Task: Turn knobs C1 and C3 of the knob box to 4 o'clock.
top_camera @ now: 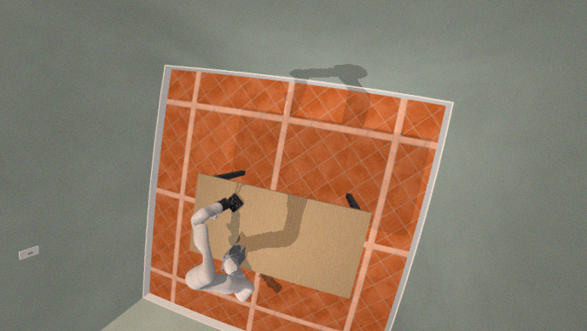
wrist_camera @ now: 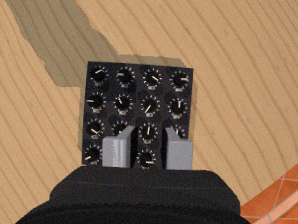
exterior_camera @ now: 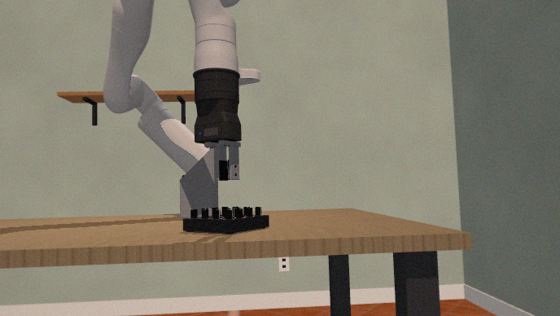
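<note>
One gripper (top_camera: 228,205) (exterior_camera: 229,178) (wrist_camera: 149,141), released, above knob box (top_camera: 235,202) (exterior_camera: 225,225) (wrist_camera: 136,117) near counter (top_camera: 316,247) (exterior_camera: 325,228) (wrist_camera: 240,100) corner; broad stretch toward farther short edge.

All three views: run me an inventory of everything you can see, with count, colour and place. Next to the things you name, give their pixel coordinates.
Knob box (top_camera: 235,202) (exterior_camera: 225,226) (wrist_camera: 137,116): one, black, on the table under the gripper.
Knobs (exterior_camera: 194,213) (wrist_camera: 150,105): fourteen at least partly visible from the wrist, black with white lines, on the box; fingers hide the rest.
Table (top_camera: 324,247) (exterior_camera: 366,230) (wrist_camera: 235,100): one, wood-brown top, dark legs.
Shelf (exterior_camera: 77,95): one, brown, on the wall, two dark brackets visible.
Outlet (exterior_camera: 284,264): one, white, low on the wall.
Wall plate (top_camera: 28,252): one, pale, far left from above.
Walls (top_camera: 512,171) (exterior_camera: 325,142): grey-green, around the room.
Skirting (exterior_camera: 366,294): white, along the wall foot.
Floor (top_camera: 333,158) (wrist_camera: 290,192): orange tile, below.
Arm (top_camera: 205,247) (exterior_camera: 216,49): one, white-grey, reaching over the table.
Gripper (exterior_camera: 229,179) (wrist_camera: 149,141): one, black body, two grey fingers, partly open above the box.
</note>
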Available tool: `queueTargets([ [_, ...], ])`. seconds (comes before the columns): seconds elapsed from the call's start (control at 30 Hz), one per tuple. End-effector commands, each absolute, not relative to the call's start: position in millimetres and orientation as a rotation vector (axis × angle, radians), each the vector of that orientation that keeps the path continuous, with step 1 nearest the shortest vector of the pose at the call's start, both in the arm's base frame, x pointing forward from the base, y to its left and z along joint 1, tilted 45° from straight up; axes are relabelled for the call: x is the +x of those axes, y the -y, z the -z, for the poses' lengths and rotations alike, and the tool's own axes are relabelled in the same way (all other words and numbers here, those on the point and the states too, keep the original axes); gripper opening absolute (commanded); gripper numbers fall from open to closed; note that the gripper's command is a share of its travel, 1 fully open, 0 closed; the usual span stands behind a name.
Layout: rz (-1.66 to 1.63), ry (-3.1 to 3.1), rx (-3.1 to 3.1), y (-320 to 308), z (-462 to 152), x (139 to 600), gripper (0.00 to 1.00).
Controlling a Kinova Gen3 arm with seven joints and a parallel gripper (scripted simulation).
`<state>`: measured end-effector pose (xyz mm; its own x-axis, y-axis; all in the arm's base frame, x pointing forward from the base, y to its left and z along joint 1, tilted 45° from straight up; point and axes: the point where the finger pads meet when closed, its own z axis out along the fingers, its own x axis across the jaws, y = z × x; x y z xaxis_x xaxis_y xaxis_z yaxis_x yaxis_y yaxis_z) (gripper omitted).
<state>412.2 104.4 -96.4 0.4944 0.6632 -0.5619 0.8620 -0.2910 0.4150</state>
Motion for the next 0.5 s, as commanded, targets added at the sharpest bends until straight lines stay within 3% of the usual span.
queueTargets([
  [0.0, 0.372, -1.259, 2.044, -103.4, 97.5, 414.9, 0.46],
  [0.47, 0.377, -1.257, 2.043, -93.9, 105.2, 414.4, 0.46],
])
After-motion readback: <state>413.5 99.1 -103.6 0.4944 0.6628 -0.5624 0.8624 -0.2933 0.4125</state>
